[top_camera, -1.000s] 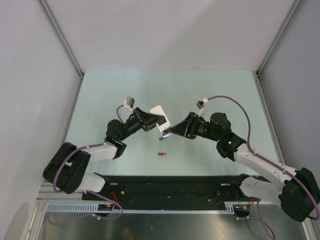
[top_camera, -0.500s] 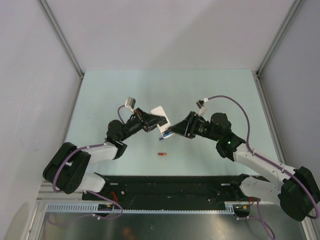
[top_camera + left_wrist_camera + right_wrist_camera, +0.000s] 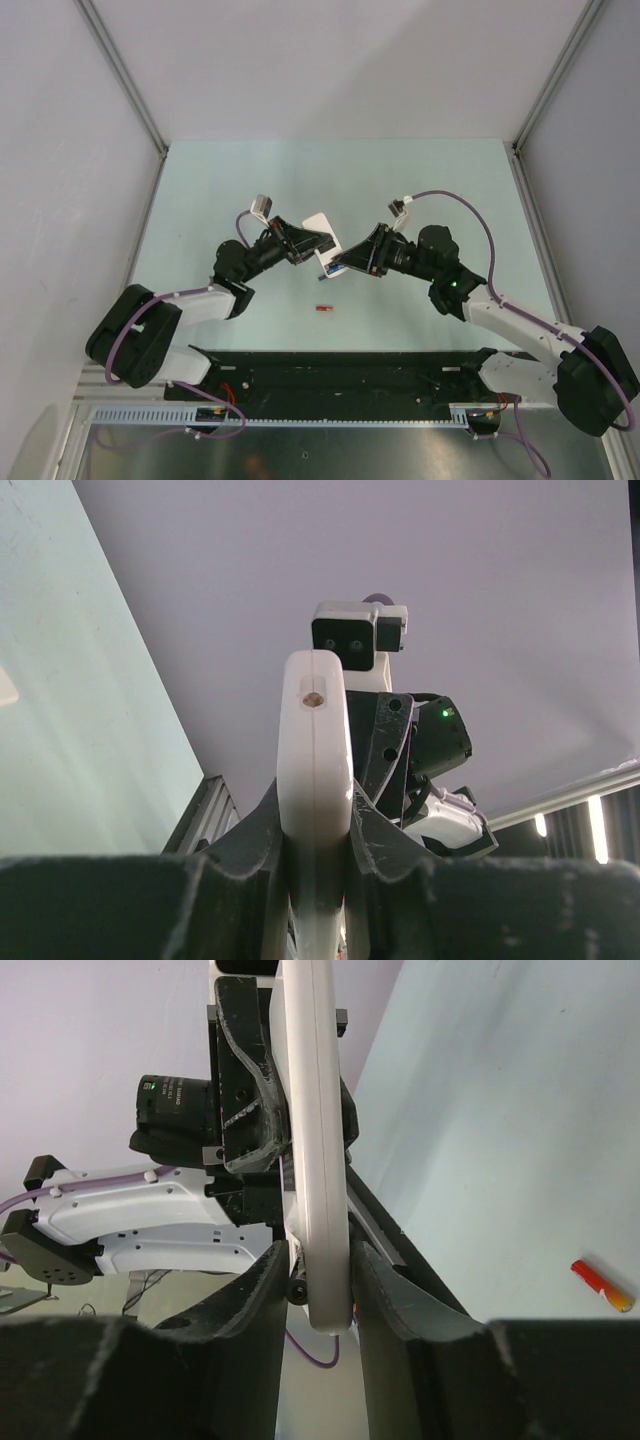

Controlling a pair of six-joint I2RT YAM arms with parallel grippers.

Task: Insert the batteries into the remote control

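The remote control (image 3: 322,230) is a white bar held off the table, seen edge-on in the left wrist view (image 3: 315,740). My left gripper (image 3: 315,802) is shut on its sides. My right gripper (image 3: 320,1250) meets it from the other side, its jaws closed round the remote's (image 3: 318,1130) rounded end. A small dark battery (image 3: 300,1285) is squeezed between one finger and the remote's face; from above it shows as a blue spot (image 3: 325,266). A red battery (image 3: 323,309) lies loose on the table below the two grippers (image 3: 602,1286).
The pale green table (image 3: 420,180) is walled by grey panels on three sides. A black rail (image 3: 330,370) with the arm bases runs along the near edge. The left gripper's black fingers (image 3: 240,1070) rise just behind the remote in the right wrist view.
My right gripper's jaws have narrowed onto the remote's end. Both arms and the red battery stay where they were.
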